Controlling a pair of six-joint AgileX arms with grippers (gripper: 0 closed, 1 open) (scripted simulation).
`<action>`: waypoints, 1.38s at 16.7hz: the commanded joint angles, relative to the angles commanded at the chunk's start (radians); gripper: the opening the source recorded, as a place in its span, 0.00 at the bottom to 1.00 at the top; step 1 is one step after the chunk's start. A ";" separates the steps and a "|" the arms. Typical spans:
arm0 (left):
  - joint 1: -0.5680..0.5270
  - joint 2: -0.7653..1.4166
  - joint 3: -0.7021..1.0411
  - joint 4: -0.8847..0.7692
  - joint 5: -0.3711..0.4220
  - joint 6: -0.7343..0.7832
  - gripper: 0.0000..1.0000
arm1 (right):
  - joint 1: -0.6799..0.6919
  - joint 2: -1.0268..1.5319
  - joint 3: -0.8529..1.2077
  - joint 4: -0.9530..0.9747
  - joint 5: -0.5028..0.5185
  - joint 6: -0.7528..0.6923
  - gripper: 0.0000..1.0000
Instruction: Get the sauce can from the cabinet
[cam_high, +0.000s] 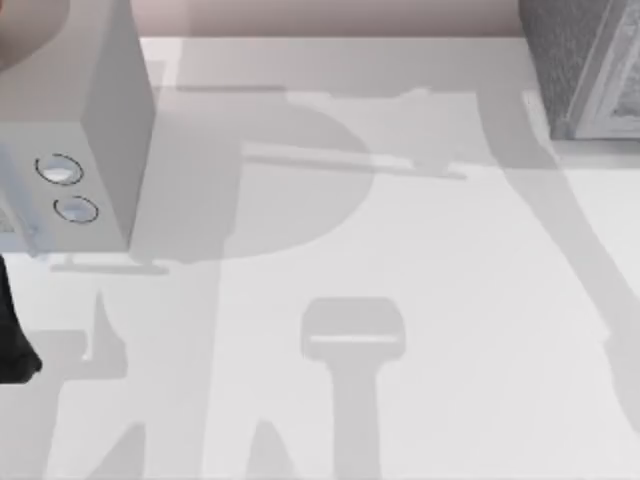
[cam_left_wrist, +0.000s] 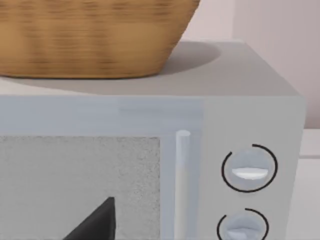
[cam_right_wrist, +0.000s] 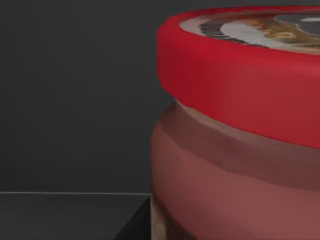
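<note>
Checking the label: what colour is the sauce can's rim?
Red, clearest in the right wrist view: sauce can.

sauce can (cam_right_wrist: 235, 125): red-rimmed, upright | cabinet (cam_high: 585, 65): table's far right

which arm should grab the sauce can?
Right, probably. Its wrist camera sits close against the sauce can, in a dark enclosure. The left wrist camera faces the pale box with two dials, a basket on top.

Top view: looks straight down on the tabletop (cam_high: 400, 250), the microwave (cam_high: 90, 120) at its left edge, the cabinet (cam_high: 585, 60) at its far right corner.
Left wrist view: close, facing the microwave (cam_left_wrist: 150, 165) front and dials; shared with the top view.
Right wrist view: very close to the sauce can (cam_right_wrist: 240, 130), dark walls behind it.
</note>
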 joint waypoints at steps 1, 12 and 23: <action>0.000 0.000 0.000 0.000 0.000 0.000 1.00 | 0.036 -0.040 0.000 -0.040 0.030 0.001 0.00; 0.000 0.000 0.000 0.000 0.000 0.000 1.00 | 0.218 -0.296 -0.001 -0.298 0.244 0.003 0.00; 0.000 0.000 0.000 0.000 0.000 0.000 1.00 | 0.147 -0.760 -0.559 -0.115 0.158 -0.015 0.00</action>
